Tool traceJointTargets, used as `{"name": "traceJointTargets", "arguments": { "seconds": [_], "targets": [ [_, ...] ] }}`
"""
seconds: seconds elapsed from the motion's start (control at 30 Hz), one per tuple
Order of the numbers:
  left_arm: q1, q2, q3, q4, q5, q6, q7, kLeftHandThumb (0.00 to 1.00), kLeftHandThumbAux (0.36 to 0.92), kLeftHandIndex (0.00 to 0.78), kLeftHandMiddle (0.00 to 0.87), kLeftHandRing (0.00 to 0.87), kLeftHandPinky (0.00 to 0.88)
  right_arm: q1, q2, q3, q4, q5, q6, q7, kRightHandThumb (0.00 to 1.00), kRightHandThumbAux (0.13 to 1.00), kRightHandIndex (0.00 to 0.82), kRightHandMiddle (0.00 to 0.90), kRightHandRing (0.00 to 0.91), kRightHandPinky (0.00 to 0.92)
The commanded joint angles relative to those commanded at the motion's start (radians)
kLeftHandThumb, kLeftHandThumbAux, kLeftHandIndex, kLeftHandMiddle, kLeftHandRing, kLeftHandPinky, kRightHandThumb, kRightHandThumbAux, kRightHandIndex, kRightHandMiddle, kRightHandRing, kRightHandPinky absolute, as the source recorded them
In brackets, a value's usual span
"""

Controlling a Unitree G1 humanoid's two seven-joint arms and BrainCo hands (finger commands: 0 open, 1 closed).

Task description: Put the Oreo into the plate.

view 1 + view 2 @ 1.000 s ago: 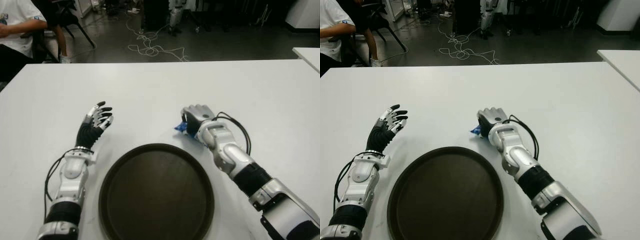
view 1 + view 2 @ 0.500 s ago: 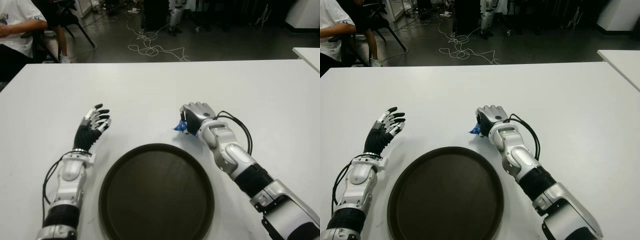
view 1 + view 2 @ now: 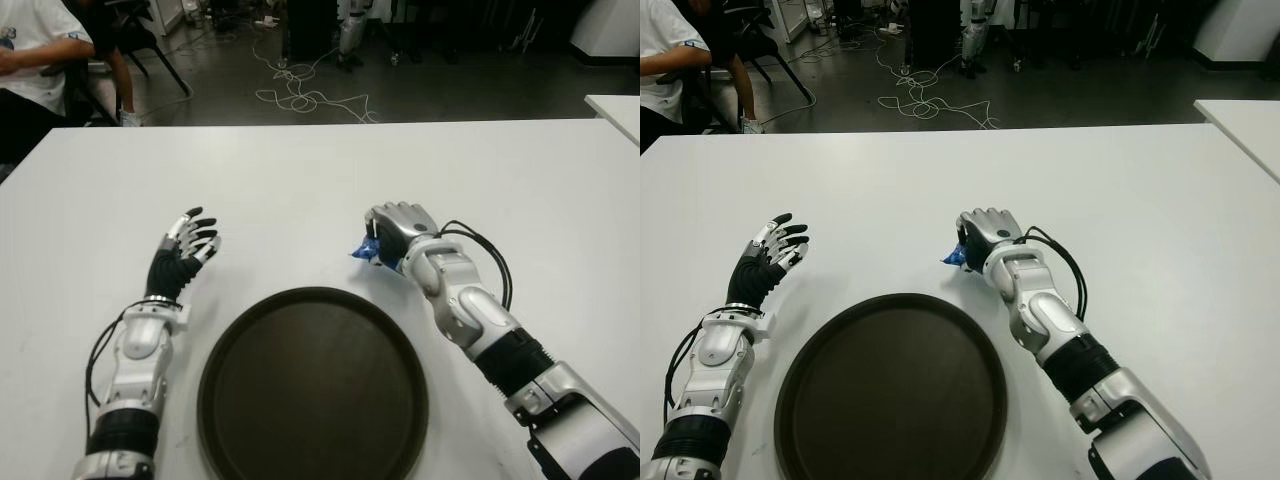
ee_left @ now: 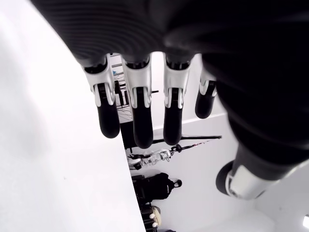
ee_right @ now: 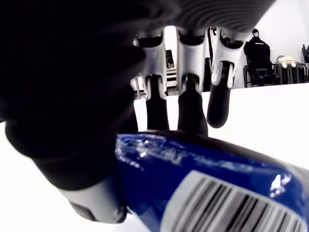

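Observation:
A blue Oreo packet sits in my right hand, just past the far right rim of the dark round plate. The right wrist view shows the fingers curled over the blue wrapper with its barcode, so the hand is shut on it. Only a corner of the packet pokes out in the eye views. My left hand shows left of the plate over the white table, fingers straight and spread, holding nothing.
A person in a white shirt sits past the table's far left corner. Cables lie on the dark floor beyond the far edge. A second white table stands at the right.
My right hand has lifted slightly and shifted a little to the right with the packet in it. My left hand drew back a little toward me.

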Motion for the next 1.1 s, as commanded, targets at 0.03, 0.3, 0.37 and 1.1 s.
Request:
{"name": "traceJointTargets", "arguments": {
  "seconds": [0.03, 0.3, 0.37, 1.1],
  "targets": [
    [0.001, 0.0, 0.0, -0.002, 0.0, 0.002, 0.001, 0.117, 0.665, 0.128, 0.226, 0.212, 0.182, 0.0, -0.001, 0.0, -0.002, 0.0, 0.001, 0.002, 0.163, 0.904, 0.507, 0.653, 0.685, 0.699],
    [0.003, -0.005, 0.0, -0.009, -0.003, 0.009, 0.003, 0.124, 0.697, 0.138, 0.238, 0.22, 0.216, -0.003, -0.007, 0.001, -0.009, 0.003, 0.008, 0.021, 0.148, 0.923, 0.477, 0.633, 0.676, 0.691],
    [0.001, -0.006, 0.001, -0.001, -0.003, 0.004, 0.005, 0.124, 0.693, 0.129, 0.233, 0.216, 0.21, -0.003, -0.01, -0.001, -0.014, 0.006, 0.005, 0.024, 0.145, 0.925, 0.478, 0.635, 0.679, 0.692],
    [-0.037, -0.005, -0.007, 0.09, 0.012, -0.077, 0.001, 0.131, 0.647, 0.129, 0.238, 0.224, 0.217, 0.128, -0.069, -0.069, -0.53, -0.059, 0.061, 0.111, 0.181, 0.927, 0.506, 0.675, 0.704, 0.713]
  ]
}}
